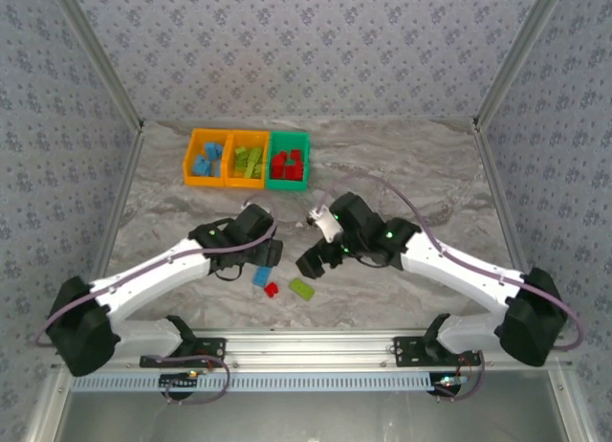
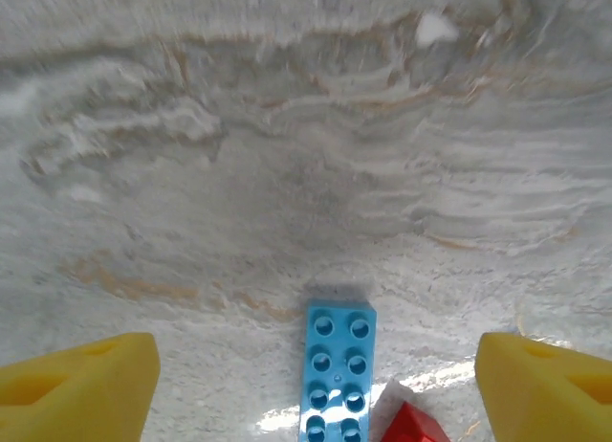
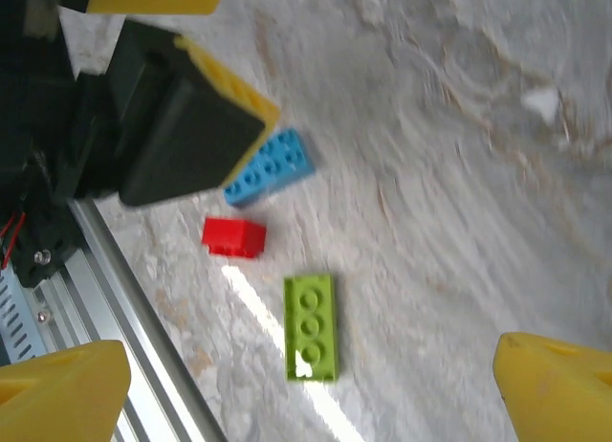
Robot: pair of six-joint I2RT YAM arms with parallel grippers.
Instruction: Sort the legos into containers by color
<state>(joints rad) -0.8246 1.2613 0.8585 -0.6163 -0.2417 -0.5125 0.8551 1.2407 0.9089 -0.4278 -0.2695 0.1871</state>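
A blue lego (image 1: 261, 276) lying loose on the marble-patterned bench (image 1: 402, 165) is the thing to steer by. The left jaws hang right over it, spread wide and holding nothing; from the left wrist the two yellow fingertips (image 2: 81, 385) stand far out to either side, with the blue lego (image 2: 338, 375) flat on the bench between them, studs up. Just beside the blue lego, on its near side toward the arm bases, sits a small red lego (image 1: 272, 290), with a thin strip of bench between the two in the right wrist view. A lime green lego (image 1: 302, 288) lies a little further off, on the right arm's side of the blue one, flat and apart from the other two. The right jaws hover above the bench on that same side of the blue lego, beyond the green one. They too are wide open and empty, with their yellow fingertips (image 3: 62, 389) far apart. Well beyond the blue lego, toward the back wall, the three containers stand joined in a row. The left orange bin (image 1: 190, 160) holds blue legos (image 1: 207, 160), the middle orange bin (image 1: 249, 183) holds lime green legos (image 1: 250, 161), and the green bin (image 1: 288, 185) holds red legos (image 1: 288, 163).
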